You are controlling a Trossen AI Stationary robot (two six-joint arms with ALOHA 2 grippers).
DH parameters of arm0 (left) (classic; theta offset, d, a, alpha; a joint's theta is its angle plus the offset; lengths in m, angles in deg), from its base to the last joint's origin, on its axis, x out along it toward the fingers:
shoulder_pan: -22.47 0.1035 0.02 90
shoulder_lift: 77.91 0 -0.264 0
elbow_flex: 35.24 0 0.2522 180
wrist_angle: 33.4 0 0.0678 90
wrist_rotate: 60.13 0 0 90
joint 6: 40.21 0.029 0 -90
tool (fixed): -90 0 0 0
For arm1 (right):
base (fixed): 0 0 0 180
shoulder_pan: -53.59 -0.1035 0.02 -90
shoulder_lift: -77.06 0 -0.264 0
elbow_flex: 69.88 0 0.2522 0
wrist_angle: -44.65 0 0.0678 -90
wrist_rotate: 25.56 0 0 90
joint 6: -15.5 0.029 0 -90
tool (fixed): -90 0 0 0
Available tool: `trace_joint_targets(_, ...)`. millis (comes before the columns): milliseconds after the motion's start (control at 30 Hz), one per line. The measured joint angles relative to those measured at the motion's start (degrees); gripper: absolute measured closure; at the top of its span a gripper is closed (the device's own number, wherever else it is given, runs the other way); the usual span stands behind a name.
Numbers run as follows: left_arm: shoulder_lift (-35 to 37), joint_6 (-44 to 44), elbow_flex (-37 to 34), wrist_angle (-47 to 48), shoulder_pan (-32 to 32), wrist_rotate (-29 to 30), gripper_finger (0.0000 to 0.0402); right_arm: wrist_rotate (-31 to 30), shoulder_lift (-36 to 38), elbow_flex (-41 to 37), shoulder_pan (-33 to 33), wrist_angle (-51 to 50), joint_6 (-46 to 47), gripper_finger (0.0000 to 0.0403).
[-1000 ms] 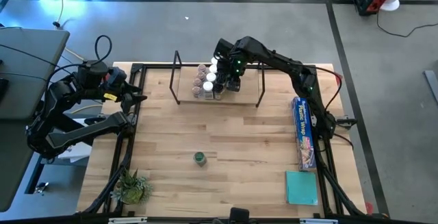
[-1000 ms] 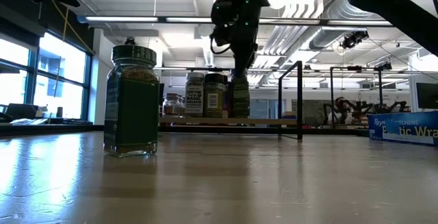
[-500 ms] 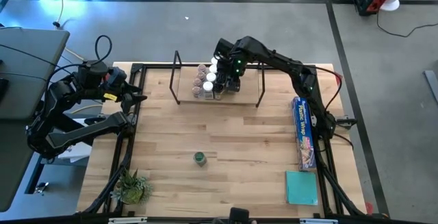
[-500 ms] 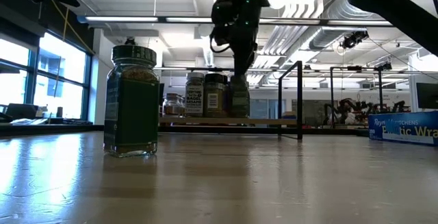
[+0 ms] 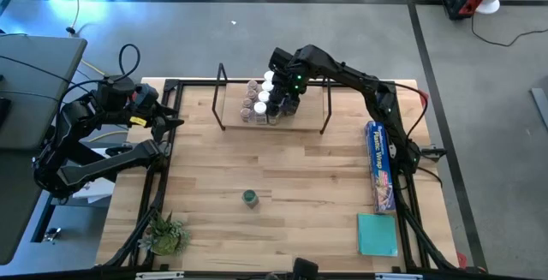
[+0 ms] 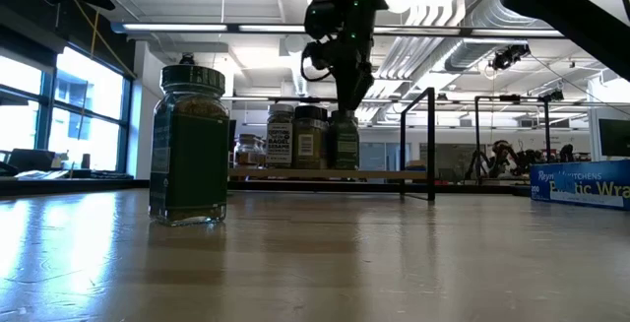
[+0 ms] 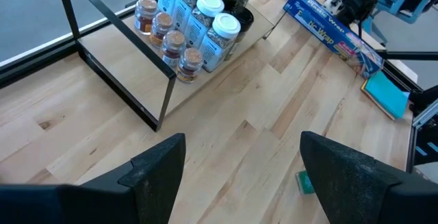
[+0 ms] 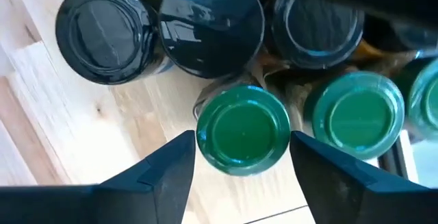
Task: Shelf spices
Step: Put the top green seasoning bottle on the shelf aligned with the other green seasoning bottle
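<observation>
Since a second ago, the right gripper has opened slightly over a green-lidded jar on the shelf, fingers spread and empty. Best rise straight, clearing neighbouring jars, before fetching the lone jar mid-table. Left gripper waits open.

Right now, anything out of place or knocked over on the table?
One green-lidded jar stands upright alone mid-table, apart from the others grouped on the shelf. Nothing looks tipped or spilled. The right gripper hangs open over the shelved jars.

Bright, even light; glossy glare on black jar lids.
</observation>
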Motion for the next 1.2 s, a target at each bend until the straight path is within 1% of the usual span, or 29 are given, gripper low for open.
trace_joint_targets(233, 0.0, 0.0, 0.0, 0.0, 0.0, 0.0, 0.0119, 0.0, 0.0, 0.0, 0.0, -1.3, 8.5, 0.0199)
trace_joint_targets(367, 0.0, 0.0, 0.0, 0.0, 0.0, 0.0, 0.0119, -0.3, 0.5, 0.1, 0.0, -2.0, 11.8, 0.0201)
trace_joint_targets(633, 0.0, 0.0, 0.0, 0.0, 0.0, 0.0, 0.0119, -1.8, 3.8, 0.1, -0.2, -2.5, 20.4, 0.0202)
trace_joint_targets(800, 0.0, 0.0, 0.0, 0.0, 0.0, 0.0, 0.0119, -2.9, 4.1, 0.1, -1.9, -2.3, 20.2, 0.0202)
trace_joint_targets(933, 0.0, 0.0, 0.0, 0.0, 0.0, 0.0, 0.0119, -3.0, 4.1, 0.1, -3.8, -3.8, 17.7, 0.0205)
trace_joint_targets(1033, 0.0, 0.0, 0.0, 0.0, 0.0, 0.0, 0.0119, -4.6, 4.1, 0.1, -4.5, -6.3, 17.9, 0.0225)
trace_joint_targets(1133, 0.0, 0.1, 0.0, 0.0, 0.0, 0.0, 0.0119, -6.6, 4.1, 0.1, -4.1, -6.2, 20.5, 0.0266)
trace_joint_targets(1200, 0.0, 0.1, 0.0, 0.0, 0.0, 0.0, 0.0119, -6.6, 4.1, 0.0, -3.3, -6.1, 22.3, 0.0298)
